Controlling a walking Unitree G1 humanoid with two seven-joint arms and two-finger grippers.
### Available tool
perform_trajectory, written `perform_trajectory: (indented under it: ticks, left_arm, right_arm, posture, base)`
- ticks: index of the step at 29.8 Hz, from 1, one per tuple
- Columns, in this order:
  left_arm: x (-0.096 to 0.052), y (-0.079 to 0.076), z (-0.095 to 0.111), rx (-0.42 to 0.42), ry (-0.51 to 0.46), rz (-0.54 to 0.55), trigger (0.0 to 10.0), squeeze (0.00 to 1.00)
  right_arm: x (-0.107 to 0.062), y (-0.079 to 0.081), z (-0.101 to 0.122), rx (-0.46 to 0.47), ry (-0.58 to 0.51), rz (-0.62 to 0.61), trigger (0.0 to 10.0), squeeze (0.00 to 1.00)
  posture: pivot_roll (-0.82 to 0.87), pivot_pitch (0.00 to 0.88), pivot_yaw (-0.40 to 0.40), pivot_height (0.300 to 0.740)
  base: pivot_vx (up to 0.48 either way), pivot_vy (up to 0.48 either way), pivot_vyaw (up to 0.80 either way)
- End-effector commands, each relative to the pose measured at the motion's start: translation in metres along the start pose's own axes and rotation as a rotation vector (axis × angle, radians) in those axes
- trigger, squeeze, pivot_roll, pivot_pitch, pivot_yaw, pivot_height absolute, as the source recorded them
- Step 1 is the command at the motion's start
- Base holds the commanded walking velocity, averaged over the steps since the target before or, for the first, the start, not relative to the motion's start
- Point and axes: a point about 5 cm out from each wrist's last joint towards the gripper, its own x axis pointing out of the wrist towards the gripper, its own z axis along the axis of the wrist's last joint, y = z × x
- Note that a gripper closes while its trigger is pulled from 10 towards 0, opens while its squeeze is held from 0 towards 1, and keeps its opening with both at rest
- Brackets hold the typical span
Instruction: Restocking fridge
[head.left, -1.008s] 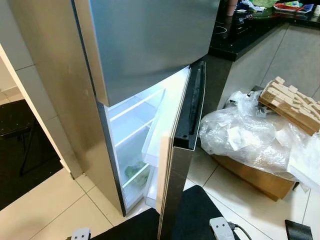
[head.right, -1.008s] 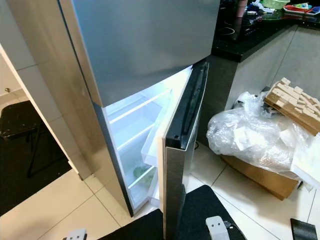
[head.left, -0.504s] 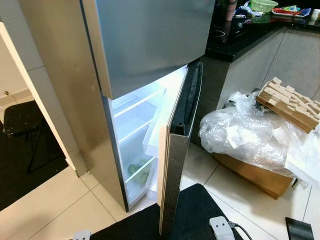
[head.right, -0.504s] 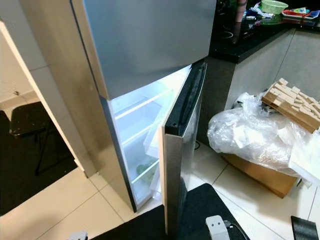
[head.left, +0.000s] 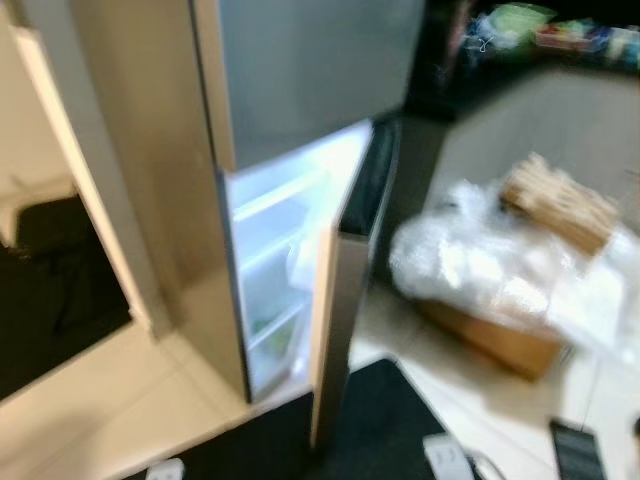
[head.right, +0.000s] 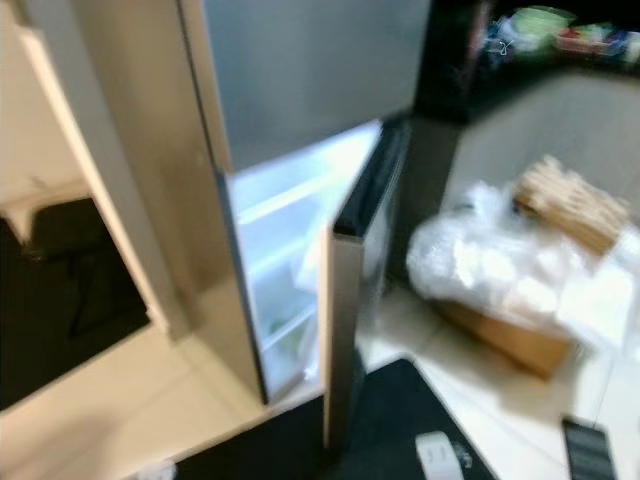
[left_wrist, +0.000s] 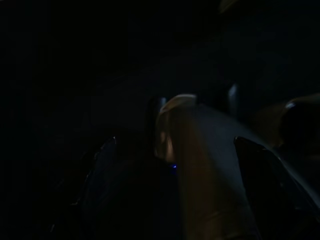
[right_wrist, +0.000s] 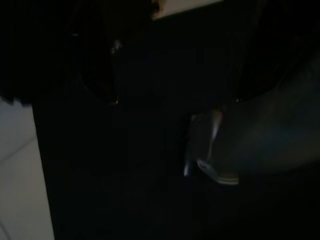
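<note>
Your head views are smeared with motion blur; the fridge (head.left: 300, 150) interior glows bright white, washing out its shelves. Both wrist views are nearly black.

Home kitchen, judged from my head cameras, both blurred: a tall steel two-door fridge (head.left: 300, 120) stands before me with its lower door (head.left: 345, 290) ajar and white lit shelves (head.left: 275, 260) showing inside, beside a dark countertop (head.right: 500, 80) over grey cabinet fronts (head.left: 520, 130). The counter carries a green basket (head.right: 535, 20) and other small clutter I cannot identify, and the floor (head.left: 120, 400) is pale tile. To my right a heap of clear plastic wrap (head.left: 480, 270) lies over a cardboard box (head.left: 500, 340) with a slatted wooden piece (head.left: 560, 200) on top, household clutter rather than lab or shop fittings.
</note>
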Motion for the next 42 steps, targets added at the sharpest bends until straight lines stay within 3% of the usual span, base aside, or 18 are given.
perform_trajectory:
  ticks: [1,21,32,42]
  left_arm:
    - [-0.0014,0.0017,-0.0052,0.005,0.020,0.001,10.0,0.00]
    - [-0.0019,0.0031,-0.0057,0.003,0.021,0.003,10.0,0.00]
    - [-0.0030,0.0055,-0.0073,-0.017,0.021,0.010,10.0,0.00]
    - [-0.0021,0.0036,-0.0051,0.001,0.020,-0.002,10.0,0.00]
  right_arm:
    - [0.0008,0.0026,0.0045,0.006,-0.011,0.008,10.0,0.00]
    - [0.0009,0.0036,0.0043,-0.002,-0.009,0.014,10.0,0.00]
    - [0.0010,0.0061,0.0040,0.000,-0.019,0.034,10.0,0.00]
    - [0.0010,0.0067,0.0078,0.021,-0.033,0.071,10.0,0.00]
  posture:
    - [-0.03,0.000,-0.005,0.740]
    - [-0.03,0.000,-0.003,0.740]
    - [-0.03,0.000,-0.003,0.740]
    - [-0.03,0.000,-0.006,0.740]
  base:
    - [-0.322,0.000,0.00]
    - [-0.321,0.000,0.00]
    - [0.000,0.000,0.00]
    - [0.000,0.000,0.72]
